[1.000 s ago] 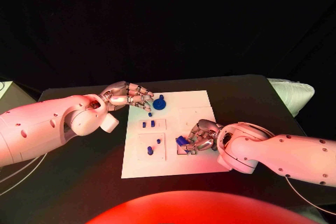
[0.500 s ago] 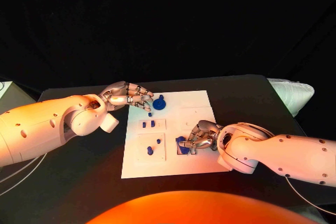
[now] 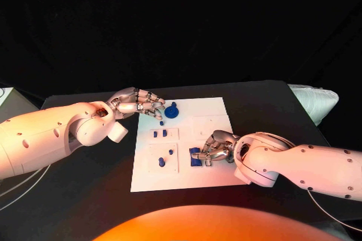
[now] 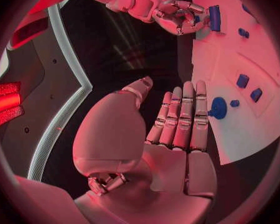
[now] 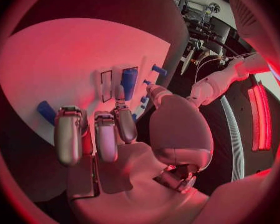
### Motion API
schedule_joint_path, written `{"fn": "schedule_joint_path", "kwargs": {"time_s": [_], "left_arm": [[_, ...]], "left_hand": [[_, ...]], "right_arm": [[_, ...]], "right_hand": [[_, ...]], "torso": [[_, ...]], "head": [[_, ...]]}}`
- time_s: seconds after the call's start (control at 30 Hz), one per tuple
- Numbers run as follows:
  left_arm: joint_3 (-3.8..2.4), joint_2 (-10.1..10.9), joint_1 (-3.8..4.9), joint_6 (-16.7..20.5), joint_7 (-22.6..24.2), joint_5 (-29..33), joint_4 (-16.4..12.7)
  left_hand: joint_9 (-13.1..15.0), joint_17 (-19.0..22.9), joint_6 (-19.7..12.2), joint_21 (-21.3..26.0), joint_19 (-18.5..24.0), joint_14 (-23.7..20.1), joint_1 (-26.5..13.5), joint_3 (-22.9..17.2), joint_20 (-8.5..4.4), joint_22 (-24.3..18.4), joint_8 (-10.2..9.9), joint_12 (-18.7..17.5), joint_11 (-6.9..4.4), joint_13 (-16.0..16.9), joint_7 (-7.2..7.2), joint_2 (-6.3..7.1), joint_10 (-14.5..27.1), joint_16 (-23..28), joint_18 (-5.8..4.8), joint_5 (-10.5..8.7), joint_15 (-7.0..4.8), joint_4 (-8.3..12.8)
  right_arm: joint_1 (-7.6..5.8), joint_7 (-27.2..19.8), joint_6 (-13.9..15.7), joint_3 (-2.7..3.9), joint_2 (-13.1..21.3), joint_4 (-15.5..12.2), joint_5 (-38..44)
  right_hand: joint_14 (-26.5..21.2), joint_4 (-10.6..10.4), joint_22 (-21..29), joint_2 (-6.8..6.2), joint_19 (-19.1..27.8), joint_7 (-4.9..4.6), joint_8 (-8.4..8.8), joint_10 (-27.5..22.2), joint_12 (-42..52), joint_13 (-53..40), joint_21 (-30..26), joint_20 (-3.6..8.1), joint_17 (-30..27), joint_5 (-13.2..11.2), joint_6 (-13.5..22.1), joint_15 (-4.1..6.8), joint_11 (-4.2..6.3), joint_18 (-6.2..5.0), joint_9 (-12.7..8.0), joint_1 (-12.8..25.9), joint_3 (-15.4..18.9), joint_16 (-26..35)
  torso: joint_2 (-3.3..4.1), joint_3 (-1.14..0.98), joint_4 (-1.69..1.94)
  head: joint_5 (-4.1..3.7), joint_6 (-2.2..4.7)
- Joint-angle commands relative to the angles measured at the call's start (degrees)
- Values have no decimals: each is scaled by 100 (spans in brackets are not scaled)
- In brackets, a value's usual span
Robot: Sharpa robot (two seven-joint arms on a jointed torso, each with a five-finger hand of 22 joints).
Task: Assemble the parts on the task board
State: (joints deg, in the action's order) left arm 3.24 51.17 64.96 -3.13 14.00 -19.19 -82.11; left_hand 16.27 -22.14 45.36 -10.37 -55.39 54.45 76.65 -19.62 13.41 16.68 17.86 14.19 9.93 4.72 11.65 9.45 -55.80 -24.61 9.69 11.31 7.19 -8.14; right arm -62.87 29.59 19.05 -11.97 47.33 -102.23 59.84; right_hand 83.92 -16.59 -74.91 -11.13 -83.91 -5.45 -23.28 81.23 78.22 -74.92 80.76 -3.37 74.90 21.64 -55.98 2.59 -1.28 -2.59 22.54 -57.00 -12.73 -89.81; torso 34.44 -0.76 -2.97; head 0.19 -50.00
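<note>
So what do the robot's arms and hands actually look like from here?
Both arms are bulky, smooth white shells dotted with small dark holes. The left hand and the right hand are silver metal with segmented fingers. Thin pale cables trail beneath each arm.

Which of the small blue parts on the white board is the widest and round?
The round blue disc part at the far edge of the white task board, beside the left robot hand; the others are small pegs or blocks.

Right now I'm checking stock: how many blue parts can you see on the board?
8 visible: round part, small one, pair, two in the near-left panel, block and another part at the right hand, which may hide others.
</note>
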Motion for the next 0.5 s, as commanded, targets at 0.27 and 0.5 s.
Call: {"fn": "schedule_joint_path", "kwargs": {"time_s": [0.27, 0.5], "left_arm": [[-2, -4, -5, -56, 77, 28, 0], [-2, -2, -5, -55, 76, 26, 1]], "left_hand": [[-9, 6, 21, 35, -49, -45, 81, -48, 2, -15, 39, 23, -1, -4, 150, -9, 30, -41, 70, 37, -4, -15], [-9, 6, 21, 35, -49, -45, 81, -48, 2, -15, 39, 23, -1, -4, 150, -9, 30, -41, 70, 37, -4, -15]], "right_arm": [[4, -355, -222, 0, 42, -39, -20], [5, -368, -269, 0, 68, -30, 43]], "right_hand": [[608, 346, -1288, -12, -427, 24, -118, 22, -25, -361, 26, 47, 1510, -938, 19, 41, 44, 95, 44, -1028, -100, -19], [608, 473, -1299, -12, -437, 65, -237, 44, -19, -390, 65, 68, 1510, -1573, -64, 69, 79, 102, 71, -1442, -116, -19]], "torso": [[-1, -1, -3], [0, 0, -1]], "head": [[8, 0], [9, 0]]}}
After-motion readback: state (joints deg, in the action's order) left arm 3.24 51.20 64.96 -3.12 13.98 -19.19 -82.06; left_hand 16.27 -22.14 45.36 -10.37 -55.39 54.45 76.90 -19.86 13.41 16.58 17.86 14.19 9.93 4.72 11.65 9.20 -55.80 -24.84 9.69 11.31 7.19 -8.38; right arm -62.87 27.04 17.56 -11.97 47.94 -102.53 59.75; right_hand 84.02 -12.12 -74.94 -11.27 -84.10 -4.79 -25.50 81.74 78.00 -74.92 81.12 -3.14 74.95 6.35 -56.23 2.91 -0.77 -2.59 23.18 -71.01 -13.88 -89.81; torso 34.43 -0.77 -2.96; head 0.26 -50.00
